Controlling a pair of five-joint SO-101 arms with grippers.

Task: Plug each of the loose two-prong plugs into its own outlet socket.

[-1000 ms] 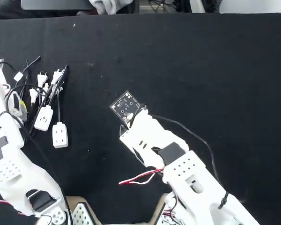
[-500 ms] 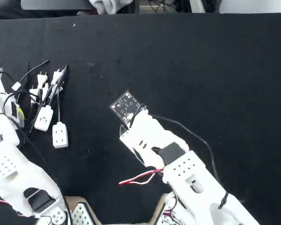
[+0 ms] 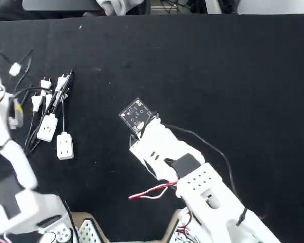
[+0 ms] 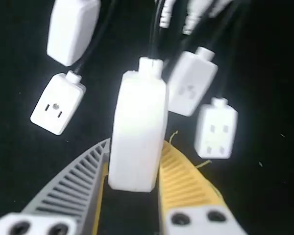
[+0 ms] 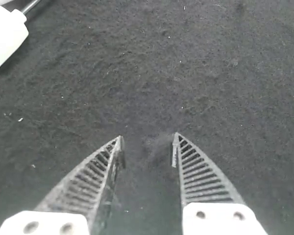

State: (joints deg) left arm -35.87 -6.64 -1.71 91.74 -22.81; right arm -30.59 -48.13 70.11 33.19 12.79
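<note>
My left gripper [image 4: 136,144] is shut on a long white outlet socket [image 4: 137,132], held above the table with its black cable leading off its far end. Under it lie more white sockets [image 4: 56,104] [image 4: 215,128]. From above, the left gripper [image 3: 15,115] hangs at the table's left edge, and a small white plug [image 3: 13,69] dangles on a cable beyond it. Two sockets [image 3: 47,126] [image 3: 65,145] and several two-prong plugs [image 3: 45,83] lie in a tangle beside it. My right gripper [image 5: 148,138] is open over bare black cloth, near the table's middle [image 3: 141,130].
A small black square board [image 3: 137,114] is fixed on the right gripper's wrist. A white outlet socket [image 5: 5,41] lies off to one side of it. The black cloth [image 3: 233,76] covers the wide right and far parts of the table.
The left arm has risen and swung toward the table's far side, carrying its socket; the small plug on the cable went up with it. The right arm has not moved.
</note>
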